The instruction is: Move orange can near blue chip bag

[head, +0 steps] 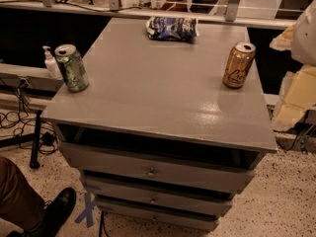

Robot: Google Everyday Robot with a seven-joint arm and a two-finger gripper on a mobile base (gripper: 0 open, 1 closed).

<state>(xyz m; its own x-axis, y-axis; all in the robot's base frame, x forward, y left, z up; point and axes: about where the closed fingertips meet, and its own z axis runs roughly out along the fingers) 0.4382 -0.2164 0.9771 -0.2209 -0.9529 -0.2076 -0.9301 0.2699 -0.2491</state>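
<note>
Grey and glossy, the flat-topped cabinet of drawers (158,102) fills the near view. On its left edge stands a green metal drink can with pale markings (72,68). The golden-orange metal drink can with dark lettering (238,64) stands upright near the right edge, well apart from the crumpled dark blue foil chip bag (172,28) lying at the far edge. The gripper is in view, open above the cabinet top; it is the pale bulky shape (305,31) at the right border. The task seems unstarted: the reach comes first, then a side-on grasp round the can's body and a carry toward the far edge, setting it down just beside the bag.
</note>
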